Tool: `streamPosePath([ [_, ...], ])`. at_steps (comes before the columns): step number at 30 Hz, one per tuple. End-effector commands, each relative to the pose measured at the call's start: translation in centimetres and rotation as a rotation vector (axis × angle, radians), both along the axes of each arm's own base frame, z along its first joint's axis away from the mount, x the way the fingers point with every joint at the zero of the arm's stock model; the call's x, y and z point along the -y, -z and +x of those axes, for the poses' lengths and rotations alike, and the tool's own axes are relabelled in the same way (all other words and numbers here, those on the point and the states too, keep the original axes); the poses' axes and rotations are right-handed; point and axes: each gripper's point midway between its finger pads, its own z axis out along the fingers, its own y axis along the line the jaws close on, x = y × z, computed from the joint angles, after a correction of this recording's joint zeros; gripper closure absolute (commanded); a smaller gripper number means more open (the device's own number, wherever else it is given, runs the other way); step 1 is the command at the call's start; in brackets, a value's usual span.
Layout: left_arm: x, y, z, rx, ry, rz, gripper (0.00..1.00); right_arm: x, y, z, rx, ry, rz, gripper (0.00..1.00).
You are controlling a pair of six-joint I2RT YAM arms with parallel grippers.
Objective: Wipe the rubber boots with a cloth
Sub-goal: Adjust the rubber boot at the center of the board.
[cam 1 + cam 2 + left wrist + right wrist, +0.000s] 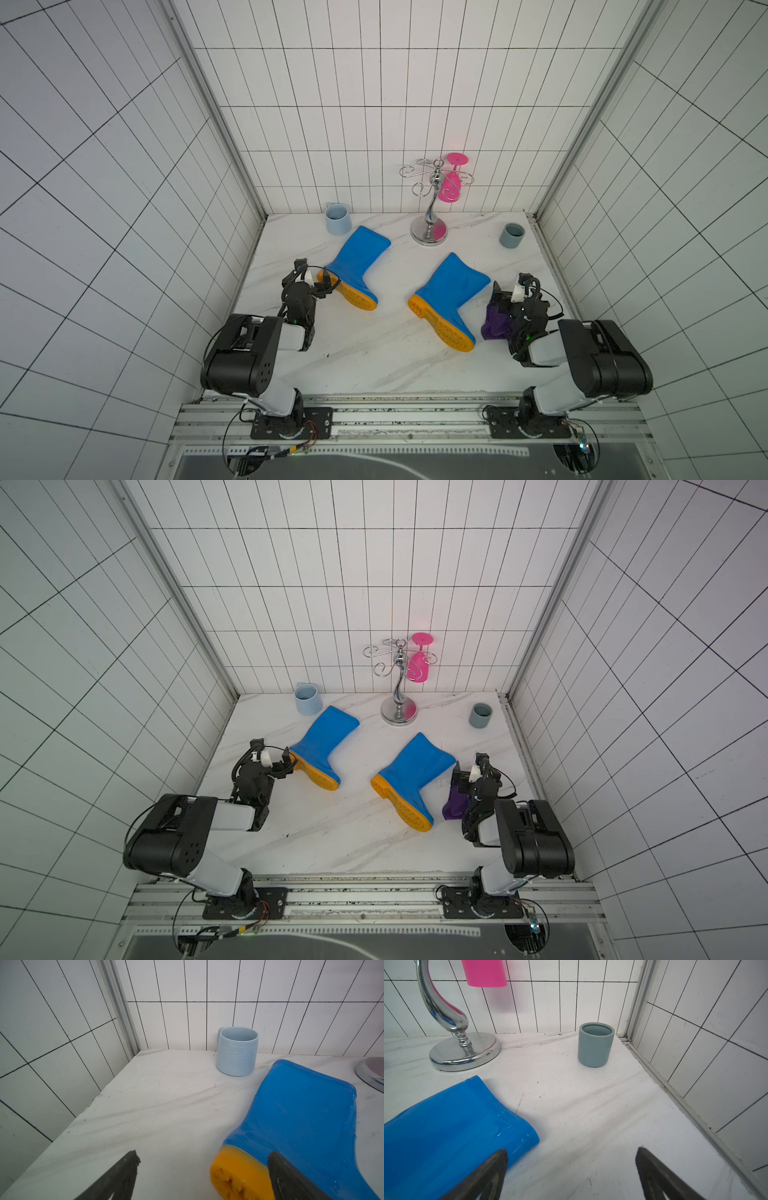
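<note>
Two glossy blue rubber boots with orange-yellow soles lie on their sides on the white marble table: the left boot (358, 266) (322, 746) and the right boot (451, 293) (415, 773). My left gripper (328, 282) (289, 759) (204, 1157) is open at the left boot's heel (239, 1172), and the orange heel lies between its fingers. My right gripper (505, 289) (465, 771) (572, 1152) is open over bare table beside the right boot's shaft (456, 1126). The dark purple cloth (494, 326) (455, 806) lies bunched on the table under the right wrist, partly hidden by it.
A light blue mug (336, 218) (236, 1051) stands at the back left. A grey-blue cup (512, 235) (596, 1045) stands at the back right. Between them is a chrome stand (429, 232) (465, 1051) with a pink glass (449, 187) hanging upside down. Tiled walls close three sides.
</note>
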Motion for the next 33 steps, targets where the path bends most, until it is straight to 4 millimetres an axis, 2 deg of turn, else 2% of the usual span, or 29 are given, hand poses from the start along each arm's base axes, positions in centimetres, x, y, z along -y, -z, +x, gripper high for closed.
streamPosePath([
  [1, -1.2, -1.6, -0.5, 0.058, -0.054, -0.021, 0.02, -0.1, -2.9, 1.8, 0.091, -0.010, -0.005, 0.03],
  [3, -1.4, -1.8, -0.7, 0.053, -0.069, -0.022, 0.02, 0.0, -3.0, 1.8, 0.095, -0.005, -0.007, 0.03],
  [5, -1.6, -3.2, -0.7, 0.090, -0.076, -0.010, 0.02, 0.2, -3.4, 2.1, 0.080, 0.006, -0.007, 0.03],
  [8, -1.9, -4.3, -0.5, 0.038, -0.106, -0.015, 0.03, 0.3, -4.2, 3.6, 0.007, 0.014, -0.006, 0.04],
  [12, -1.8, -7.5, -0.3, 0.109, -0.107, -0.073, 0.03, 1.2, -7.4, 4.8, 0.019, 0.074, 0.034, 0.01],
  [15, -0.6, -8.4, 1.2, 0.084, -0.045, -0.115, 0.02, 1.2, -9.0, 6.1, -0.023, 0.087, 0.084, 0.00],
  [20, 2.8, -9.6, 3.4, 0.011, 0.049, -0.233, 0.02, 0.6, -9.5, 7.5, -0.133, 0.086, 0.182, 0.00],
  [22, 4.9, -10.5, 3.9, -0.017, 0.074, -0.255, 0.02, 0.3, -8.9, 7.2, -0.174, 0.096, 0.262, 0.01],
  [25, 8.0, -11.5, 4.3, -0.077, 0.104, -0.263, 0.02, -1.6, -7.5, 6.9, -0.242, 0.035, 0.404, 0.02],
  [30, 13.4, -12.4, 3.6, -0.182, 0.197, -0.222, 0.02, -5.2, -4.7, 5.7, -0.349, -0.080, 0.625, 0.05],
  [33, 15.5, -12.8, 2.3, -0.203, 0.247, -0.208, 0.02, -6.2, -3.2, 5.1, -0.391, -0.109, 0.697, 0.07],
])
